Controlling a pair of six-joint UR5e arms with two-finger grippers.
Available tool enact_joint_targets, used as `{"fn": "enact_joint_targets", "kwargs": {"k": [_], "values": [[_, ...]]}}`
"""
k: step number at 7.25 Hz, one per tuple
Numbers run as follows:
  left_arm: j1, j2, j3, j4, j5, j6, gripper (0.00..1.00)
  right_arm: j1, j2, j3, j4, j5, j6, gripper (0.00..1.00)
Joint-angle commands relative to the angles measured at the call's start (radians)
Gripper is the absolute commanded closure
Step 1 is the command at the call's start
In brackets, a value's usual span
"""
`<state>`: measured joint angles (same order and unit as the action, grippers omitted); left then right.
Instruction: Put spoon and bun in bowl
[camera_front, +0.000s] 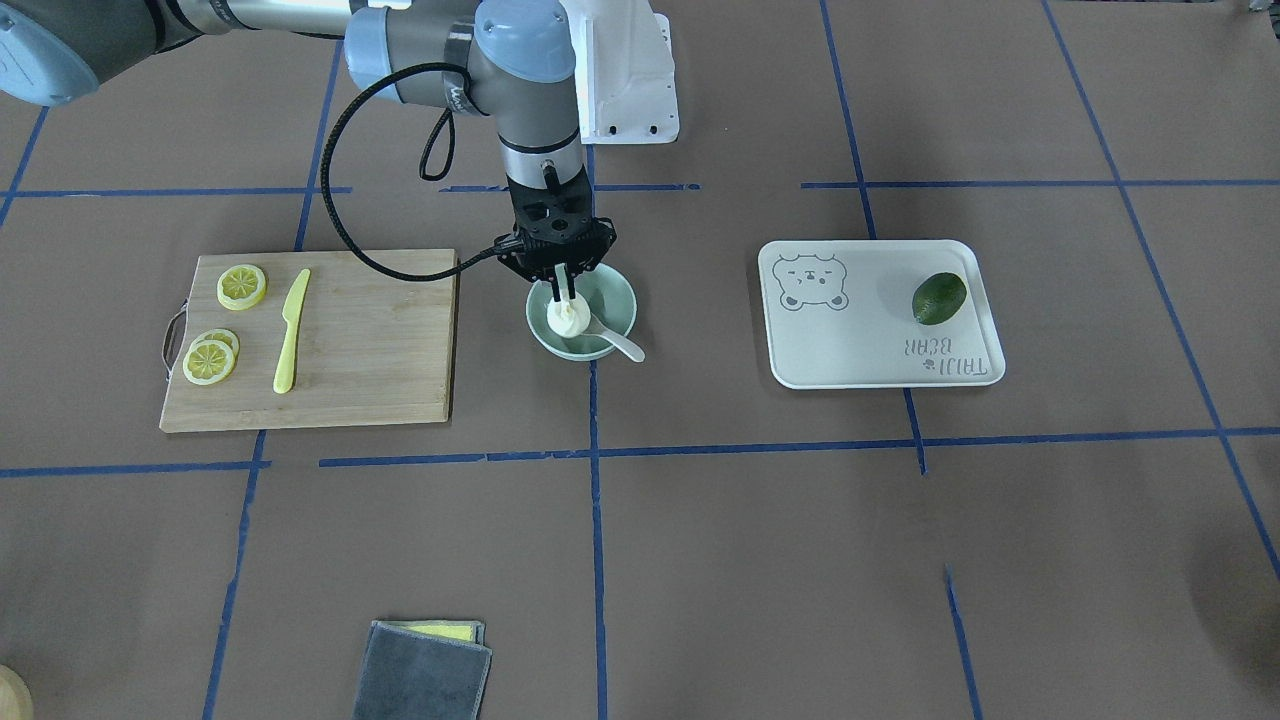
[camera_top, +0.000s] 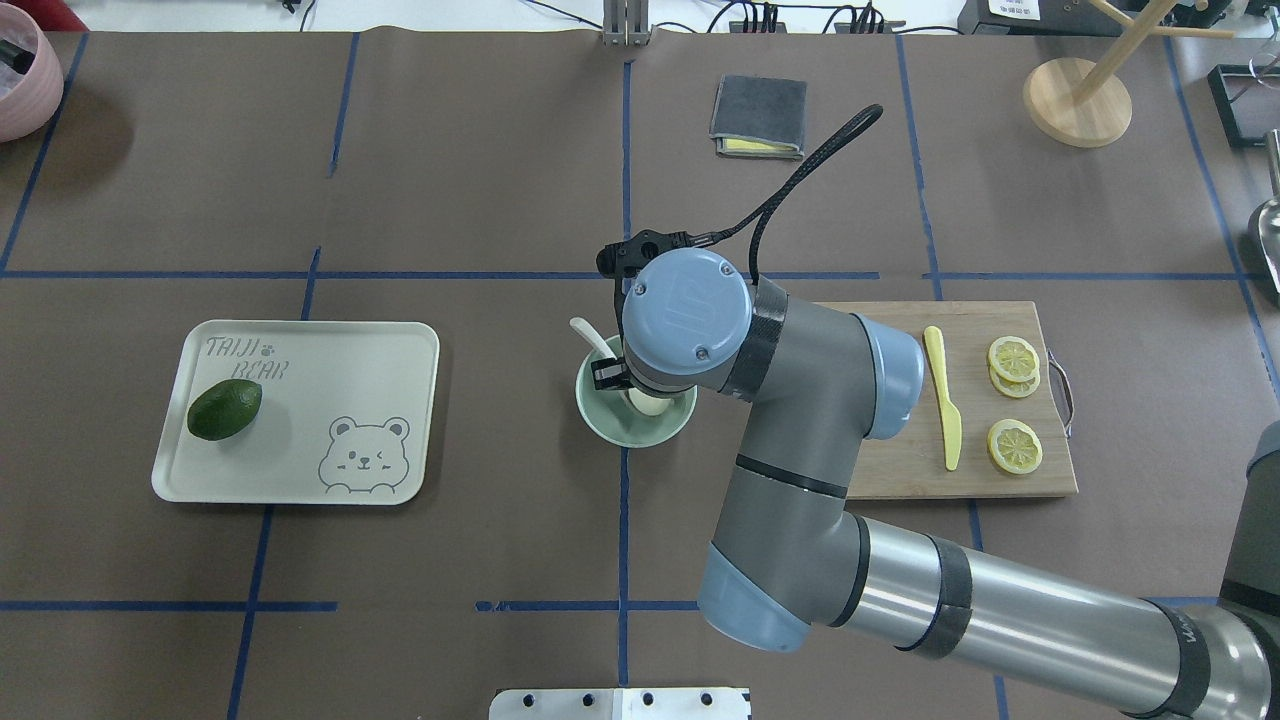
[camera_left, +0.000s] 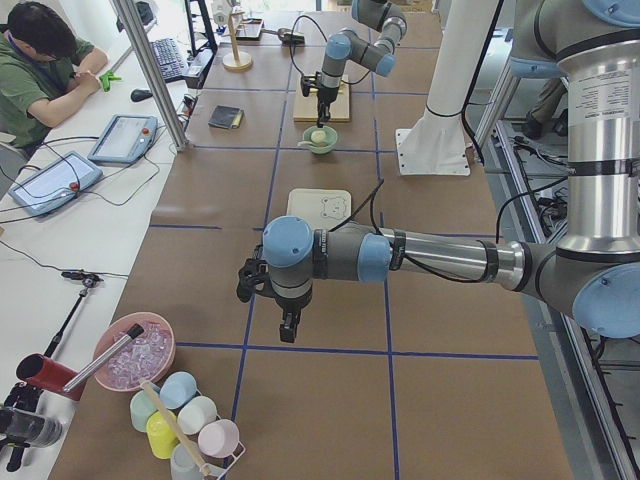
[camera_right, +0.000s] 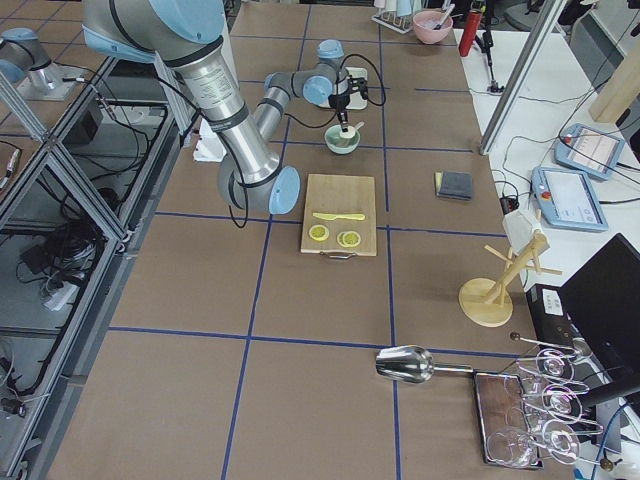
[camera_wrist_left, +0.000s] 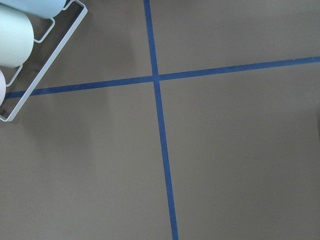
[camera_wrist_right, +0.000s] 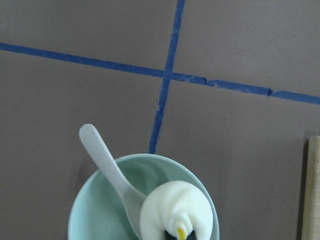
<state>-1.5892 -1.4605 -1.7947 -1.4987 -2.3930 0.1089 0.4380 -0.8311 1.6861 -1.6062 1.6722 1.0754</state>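
Observation:
The pale mint bowl (camera_front: 617, 300) stands at the table's middle. The white bun (camera_front: 567, 320) is inside it, and the cream spoon (camera_front: 622, 346) lies with its scoop in the bowl and its handle out over the rim. My right gripper (camera_front: 563, 296) reaches straight down into the bowl, its fingers closed on the bun's top. The right wrist view shows the bun (camera_wrist_right: 175, 207), the spoon (camera_wrist_right: 102, 155) and the bowl (camera_wrist_right: 92, 210) close below. My left gripper (camera_left: 288, 328) hangs over bare table far from the bowl; I cannot tell whether it is open.
A wooden cutting board (camera_front: 380, 340) with lemon slices (camera_front: 242, 286) and a yellow knife (camera_front: 291, 330) lies beside the bowl. A white tray (camera_front: 860, 345) holds a green fruit (camera_front: 939, 298). A grey cloth (camera_front: 425, 670) lies at the far edge. A cup rack (camera_wrist_left: 30, 60) is near the left arm.

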Motion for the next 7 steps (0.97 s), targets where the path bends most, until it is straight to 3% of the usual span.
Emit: {"fn": "enact_joint_targets", "kwargs": {"k": [1,2,4,7], "values": [[0.000,-0.003,0.000,0.000,0.000,0.000,0.00,-0.008,-0.002,0.004,-0.001,-0.017,-0.012,0.00],[0.000,-0.004,0.003,0.000,-0.002,0.000,0.00,0.016,-0.002,0.021,-0.004,-0.005,-0.020,0.00],[0.000,0.002,0.003,0.000,0.000,0.000,0.00,0.167,-0.022,0.027,-0.004,0.154,-0.151,0.00],[0.000,0.003,0.018,0.002,0.001,0.000,0.00,0.478,-0.208,0.026,0.005,0.389,-0.638,0.00]]}}
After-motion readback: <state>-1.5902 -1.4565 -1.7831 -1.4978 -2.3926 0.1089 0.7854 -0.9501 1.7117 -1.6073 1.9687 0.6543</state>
